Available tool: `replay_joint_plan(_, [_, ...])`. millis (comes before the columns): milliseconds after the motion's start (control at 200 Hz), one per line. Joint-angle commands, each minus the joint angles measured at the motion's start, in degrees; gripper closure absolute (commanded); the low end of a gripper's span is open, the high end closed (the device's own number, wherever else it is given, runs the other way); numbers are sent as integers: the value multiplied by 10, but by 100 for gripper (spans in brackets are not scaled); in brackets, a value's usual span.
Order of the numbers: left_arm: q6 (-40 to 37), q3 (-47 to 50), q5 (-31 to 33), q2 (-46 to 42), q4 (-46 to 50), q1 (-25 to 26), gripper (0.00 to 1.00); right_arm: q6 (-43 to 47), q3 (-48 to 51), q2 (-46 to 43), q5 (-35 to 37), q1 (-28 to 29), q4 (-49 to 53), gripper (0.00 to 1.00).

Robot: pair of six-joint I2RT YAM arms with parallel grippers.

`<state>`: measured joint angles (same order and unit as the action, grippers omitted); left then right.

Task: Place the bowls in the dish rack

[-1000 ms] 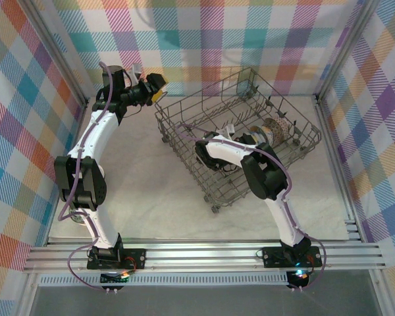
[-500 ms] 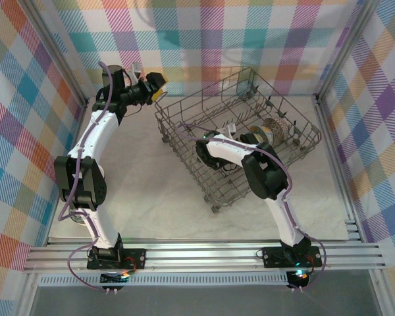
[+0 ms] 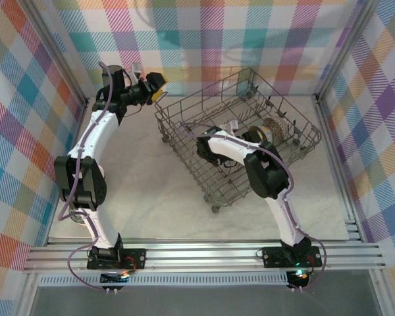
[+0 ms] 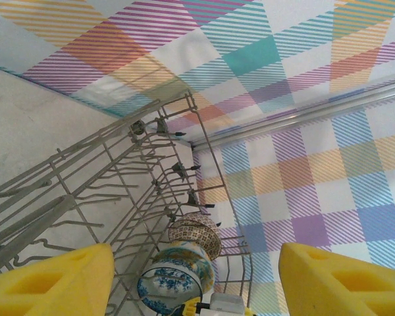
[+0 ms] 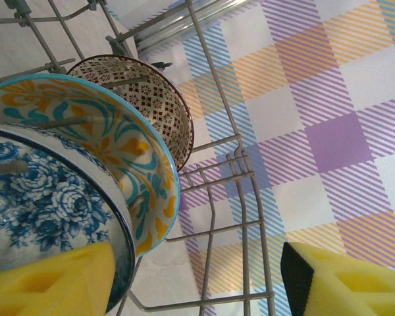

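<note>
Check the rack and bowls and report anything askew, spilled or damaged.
The dish rack sits turned at an angle to the edges of the table, not square. The bowls stand on edge in a tidy row inside it; no spill or breakage shows.

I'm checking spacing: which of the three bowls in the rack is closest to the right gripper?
The blue-and-white rose-patterned bowl, beside the right gripper; the teal-and-orange bowl and brown-patterned bowl stand farther back.
</note>
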<state>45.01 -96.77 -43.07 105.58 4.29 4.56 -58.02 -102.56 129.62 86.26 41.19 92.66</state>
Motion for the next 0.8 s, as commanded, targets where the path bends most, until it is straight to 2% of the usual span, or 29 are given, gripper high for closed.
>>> replay_joint_plan(0, [3,8,-13,-3,-14,-4,32,-12,-10,8,-15,-3,96,29])
replay_joint_plan(355, [6,11,-11,2,-13,-3,33,-13,-23,-6,-28,-3,96,27])
replay_joint_plan(795, [-6,3,3,9,13,4,33,4,-37,-67,-31,-2,96,27])
